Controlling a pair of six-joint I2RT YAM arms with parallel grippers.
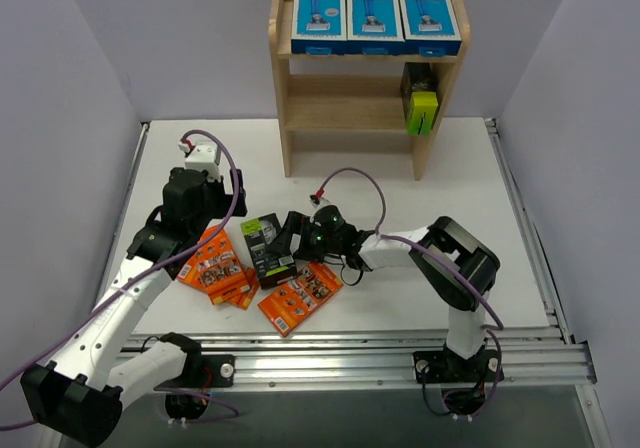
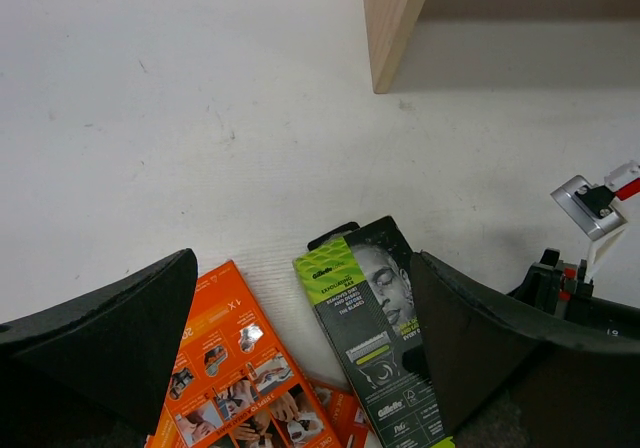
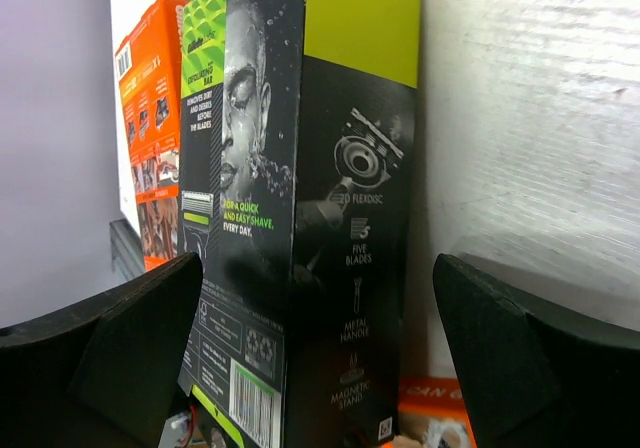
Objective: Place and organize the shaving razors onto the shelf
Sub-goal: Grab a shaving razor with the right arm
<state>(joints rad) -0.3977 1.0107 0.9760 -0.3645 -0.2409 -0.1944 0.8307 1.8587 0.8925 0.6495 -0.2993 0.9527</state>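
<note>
Top view: seeing three blue-and-white boxes (image 1: 372, 20) lining the top tier of the shelf (image 1: 284, 118), and a shelved black-and-lime box (image 1: 421, 108) standing at the right end of its middle tier. Noting a loose black-and-lime box (image 1: 264, 248) and orange packs (image 1: 213, 266) lying on the table (image 1: 460, 188) in front of the shelf.

Left wrist: showing the left gripper (image 2: 302, 258) hovering near the shelf's front leg, jaws spread, gripping nothing.

Right wrist: showing the right gripper (image 3: 320, 263) straddling the loose black-and-lime box, jaws released, probably not touching it.

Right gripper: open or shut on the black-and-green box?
Open. The right gripper's fingers stand wide with the black-and-green box between them, and bare table shows between box and one finger.
</note>
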